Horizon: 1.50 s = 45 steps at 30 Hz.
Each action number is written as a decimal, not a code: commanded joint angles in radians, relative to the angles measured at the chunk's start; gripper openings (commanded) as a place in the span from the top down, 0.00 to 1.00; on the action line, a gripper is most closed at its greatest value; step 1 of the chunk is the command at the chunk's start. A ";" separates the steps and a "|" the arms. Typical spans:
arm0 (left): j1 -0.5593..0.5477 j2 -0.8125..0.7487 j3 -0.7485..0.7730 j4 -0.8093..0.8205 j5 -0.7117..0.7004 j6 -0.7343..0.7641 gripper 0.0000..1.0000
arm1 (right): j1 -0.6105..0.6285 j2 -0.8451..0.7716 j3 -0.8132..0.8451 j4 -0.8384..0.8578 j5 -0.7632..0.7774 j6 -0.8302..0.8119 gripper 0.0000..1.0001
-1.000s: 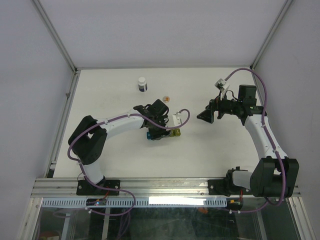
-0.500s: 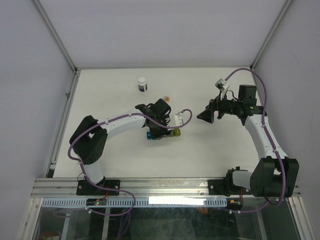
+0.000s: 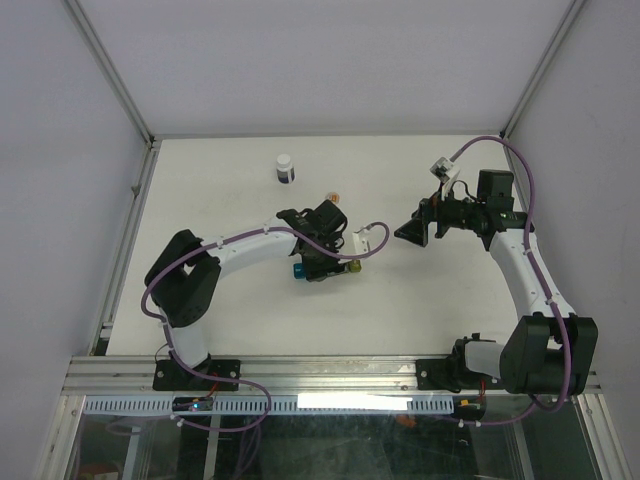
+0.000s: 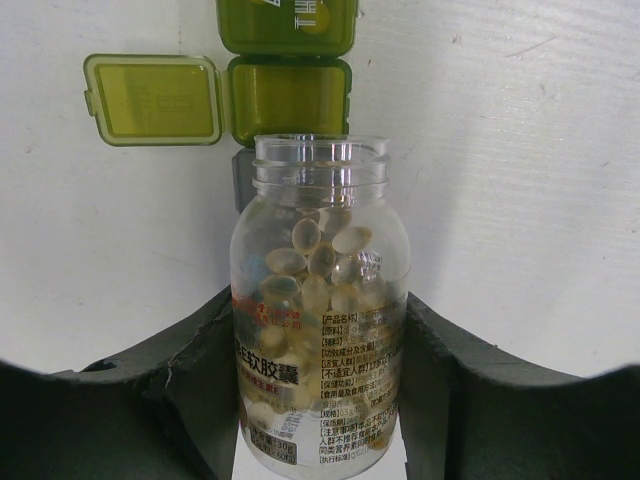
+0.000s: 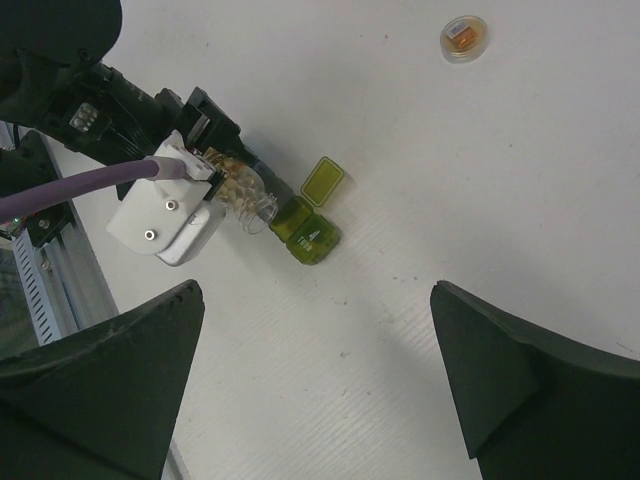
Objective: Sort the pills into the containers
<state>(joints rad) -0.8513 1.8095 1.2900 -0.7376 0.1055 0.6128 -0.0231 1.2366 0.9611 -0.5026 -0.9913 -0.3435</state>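
My left gripper (image 4: pixel 320 335) is shut on a clear uncapped bottle (image 4: pixel 320 300) with a printed label. The bottle is full of pale cream pills (image 4: pixel 312 258), some crowded near its neck. The containers (image 4: pixel 290 100) lie just beyond the bottle's mouth. One green compartment stands open with its lid (image 4: pixel 150 98) flipped left, and a closed yellow-green one (image 4: pixel 290 22) follows it. From above, the left gripper (image 3: pixel 322 256) covers most of the containers (image 3: pixel 350 266). My right gripper (image 3: pixel 412 232) hangs open to the right, holding nothing; to its left are the bottle (image 5: pixel 243 197) and containers (image 5: pixel 310 232).
A white-capped dark bottle (image 3: pixel 285 168) stands at the back of the table. A small round clear vial with orange contents (image 5: pixel 464 37) lies behind the containers, also in the top view (image 3: pixel 334 198). The enclosure's walls and rails border the table.
The left arm has shifted slightly to the right with the bottle still in its grip. The right arm has not moved.
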 commanded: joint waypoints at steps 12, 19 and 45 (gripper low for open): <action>-0.011 0.016 0.072 -0.026 -0.038 -0.027 1.00 | -0.013 -0.001 0.051 -0.001 -0.012 -0.018 0.00; -0.014 -0.005 0.041 -0.013 -0.067 -0.028 1.00 | -0.014 0.005 0.054 -0.003 -0.016 -0.018 0.01; -0.022 0.018 0.099 -0.069 -0.058 -0.071 1.00 | -0.021 0.004 0.053 -0.006 -0.019 -0.021 0.00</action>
<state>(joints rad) -0.8646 1.8339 1.3334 -0.7895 0.0513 0.5694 -0.0353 1.2430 0.9611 -0.5220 -0.9913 -0.3504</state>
